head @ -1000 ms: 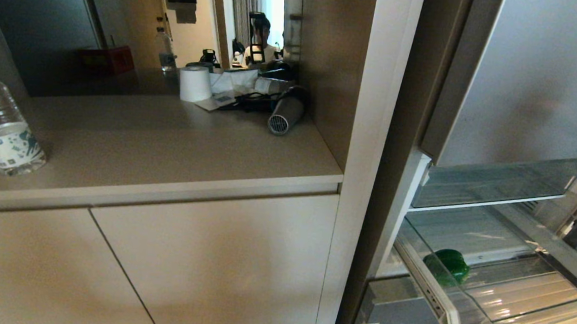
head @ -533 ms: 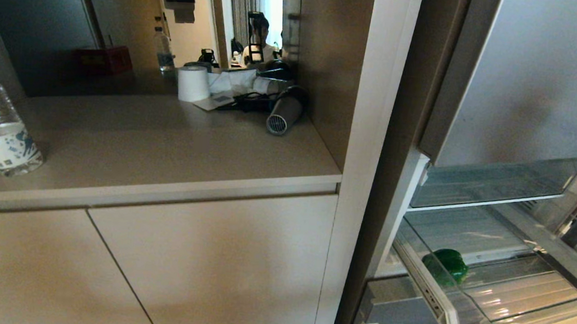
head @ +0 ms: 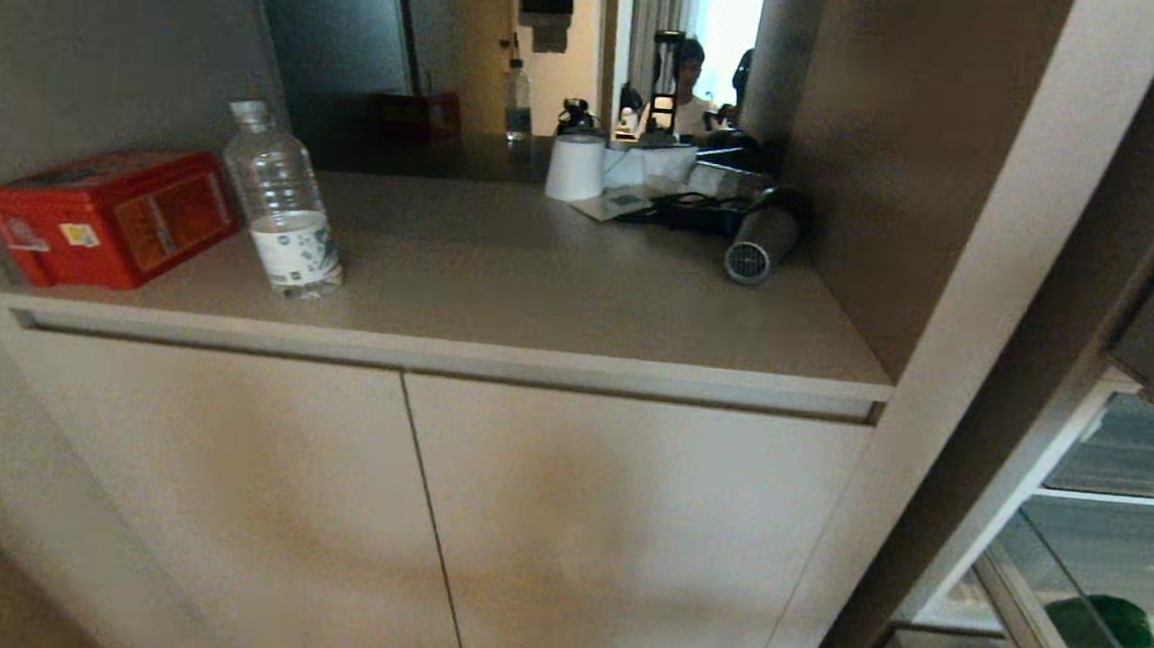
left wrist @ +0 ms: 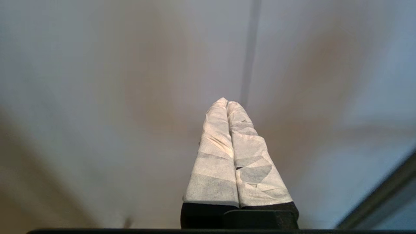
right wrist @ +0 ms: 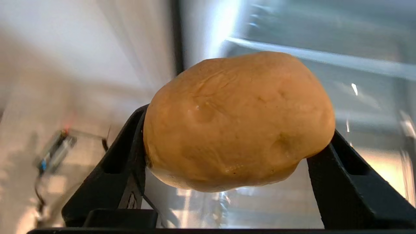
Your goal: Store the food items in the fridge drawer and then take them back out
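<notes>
The tan-brown potato (right wrist: 239,120) fills the right wrist view, clamped between the black fingers (right wrist: 130,146) of my right gripper (right wrist: 234,139), with blurred clear fridge plastic behind it. The dark-green bell pepper (head: 1104,637) lies in the fridge drawer (head: 1034,637), at the lower right corner of the head view. My left gripper (left wrist: 227,103) is shut, its white-wrapped fingers pressed together with nothing between them, facing a pale cabinet door. Neither arm shows in the head view.
A beige countertop (head: 539,292) carries a red box (head: 108,215), a water bottle (head: 283,216), a white paper roll (head: 575,167) and a grey hair dryer (head: 757,245). Cabinet doors (head: 625,527) lie below. A pale upright panel (head: 1000,290) separates counter and fridge. A person (head: 687,80) shows at the back.
The whole head view has shifted: the camera has swung left, so the fridge now sits at the right edge and the red box has come into view. The pepper lies as before.
</notes>
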Available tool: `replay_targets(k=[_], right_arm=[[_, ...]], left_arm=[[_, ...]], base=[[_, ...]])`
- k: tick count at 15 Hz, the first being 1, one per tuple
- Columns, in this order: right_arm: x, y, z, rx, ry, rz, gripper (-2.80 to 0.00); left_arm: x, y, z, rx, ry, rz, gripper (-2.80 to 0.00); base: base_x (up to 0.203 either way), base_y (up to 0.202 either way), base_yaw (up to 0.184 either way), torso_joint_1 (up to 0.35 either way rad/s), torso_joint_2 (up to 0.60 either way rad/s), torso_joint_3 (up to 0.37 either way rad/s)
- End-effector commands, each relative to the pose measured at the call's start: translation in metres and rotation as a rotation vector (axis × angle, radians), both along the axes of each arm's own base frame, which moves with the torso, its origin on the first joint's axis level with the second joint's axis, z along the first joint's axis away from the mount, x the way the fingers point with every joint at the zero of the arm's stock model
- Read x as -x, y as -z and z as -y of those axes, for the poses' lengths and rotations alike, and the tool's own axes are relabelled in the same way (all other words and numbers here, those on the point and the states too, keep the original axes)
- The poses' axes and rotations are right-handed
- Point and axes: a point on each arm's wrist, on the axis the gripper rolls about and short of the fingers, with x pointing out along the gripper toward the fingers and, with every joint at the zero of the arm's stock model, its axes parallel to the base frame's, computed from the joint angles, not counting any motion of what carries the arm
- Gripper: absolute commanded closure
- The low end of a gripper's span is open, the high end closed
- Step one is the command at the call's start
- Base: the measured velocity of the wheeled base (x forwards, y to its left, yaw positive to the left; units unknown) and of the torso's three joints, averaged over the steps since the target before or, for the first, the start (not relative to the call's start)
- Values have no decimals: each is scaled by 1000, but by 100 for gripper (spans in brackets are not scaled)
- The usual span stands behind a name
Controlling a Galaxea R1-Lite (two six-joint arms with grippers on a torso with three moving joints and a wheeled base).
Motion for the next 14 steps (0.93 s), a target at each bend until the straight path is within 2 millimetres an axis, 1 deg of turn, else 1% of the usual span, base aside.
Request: replay_targets(k=[1,2,4,7,10,12,14], right_arm=[[14,4,-6,26,-12,17,0],[19,5,-9,30,-21,30,0],[23,9,-13,23,-72,36,0],[25,12,-19,-41,-274,77,0],[22,12,-29,-88,-467,85,0],[11,14,-36,-116,-584,51,0],[-8,16,-41,-152,-666,-9,0]], left_arm=[[-1,3,0,0,0,-11,0],[-1,3,0,0,0,-11,0],[-1,3,0,0,0,-11,0],[-1,3,0,0,0,-11,0],[-1,3,0,0,0,-11,0],[-1,3,0,0,0,-11,0],[-1,3,0,0,0,-11,0]], base=[[1,-4,137,0,2,0],[4,1,96,3,5,0],[0,0,0,0,0,0],[0,0,0,0,0,0],[0,0,0,0,0,0],[0,0,0,0,0,0],[0,0,0,0,0,0]])
